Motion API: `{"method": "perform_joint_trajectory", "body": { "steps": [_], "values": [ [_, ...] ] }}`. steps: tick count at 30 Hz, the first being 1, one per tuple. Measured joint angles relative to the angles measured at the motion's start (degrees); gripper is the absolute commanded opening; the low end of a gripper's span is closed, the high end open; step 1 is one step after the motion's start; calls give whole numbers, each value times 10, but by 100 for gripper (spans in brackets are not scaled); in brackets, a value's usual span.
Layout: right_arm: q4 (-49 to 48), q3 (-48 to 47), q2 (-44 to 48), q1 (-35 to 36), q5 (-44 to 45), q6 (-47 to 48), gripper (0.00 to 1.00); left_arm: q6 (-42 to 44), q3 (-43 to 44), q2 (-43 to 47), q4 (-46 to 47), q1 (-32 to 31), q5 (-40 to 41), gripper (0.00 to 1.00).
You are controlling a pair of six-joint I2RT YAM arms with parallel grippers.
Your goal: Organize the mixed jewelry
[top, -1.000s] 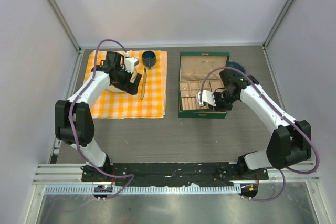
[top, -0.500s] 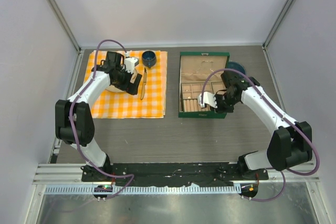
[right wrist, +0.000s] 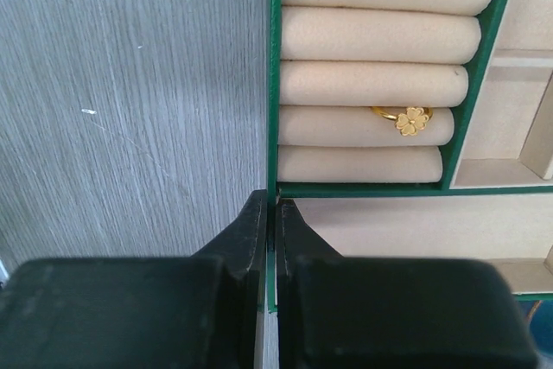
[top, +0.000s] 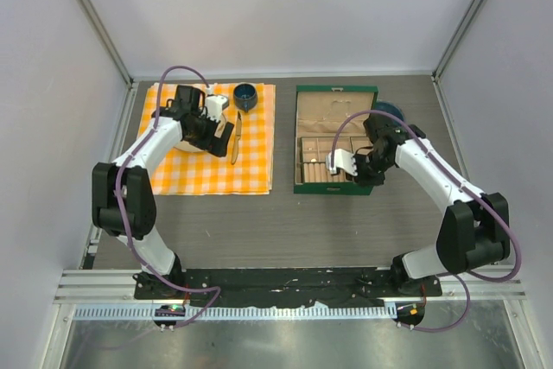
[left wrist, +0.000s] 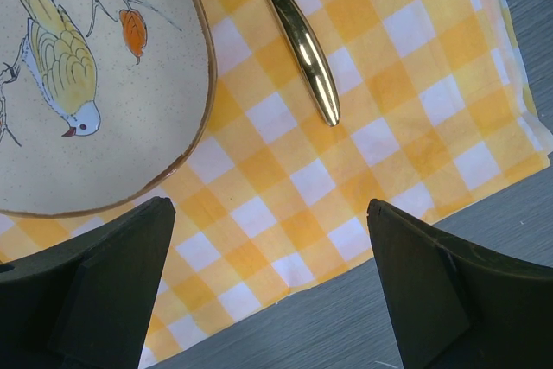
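Note:
The open green jewelry box stands right of centre, with tan compartments and a row of cream ring rolls along its front. One gold flower ring sits between two rolls. My right gripper is shut on the box's thin green front wall near its right corner. My left gripper hangs open over the checked cloth, with nothing between its fingers. Other small jewelry is too tiny to make out in the top view.
On the yellow checked cloth lie a bird-painted plate, a gold cutlery handle and a dark blue mug. A blue bowl stands right of the box, behind my right arm. Bare grey table lies in front.
My right wrist has shifted very slightly at the box's front right corner, still clamped. The left arm has not moved.

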State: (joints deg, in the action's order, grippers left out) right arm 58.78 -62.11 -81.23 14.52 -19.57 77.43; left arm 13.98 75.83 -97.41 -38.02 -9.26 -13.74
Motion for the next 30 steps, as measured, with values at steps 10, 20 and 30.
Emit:
{"method": "perform_joint_trajectory", "body": {
  "steps": [10, 20, 30],
  "values": [
    [-16, -36, -47, 0, 0, -16, 1, 0, 0, -4, 0, 0, -3, 100],
    [-19, -52, -53, 0, -1, -23, 1, 3, 7, -9, -2, 0, -4, 100],
    [-20, -52, -67, 2, -1, -26, 1, 3, 8, -14, -2, 0, -4, 100]
  ]
}}
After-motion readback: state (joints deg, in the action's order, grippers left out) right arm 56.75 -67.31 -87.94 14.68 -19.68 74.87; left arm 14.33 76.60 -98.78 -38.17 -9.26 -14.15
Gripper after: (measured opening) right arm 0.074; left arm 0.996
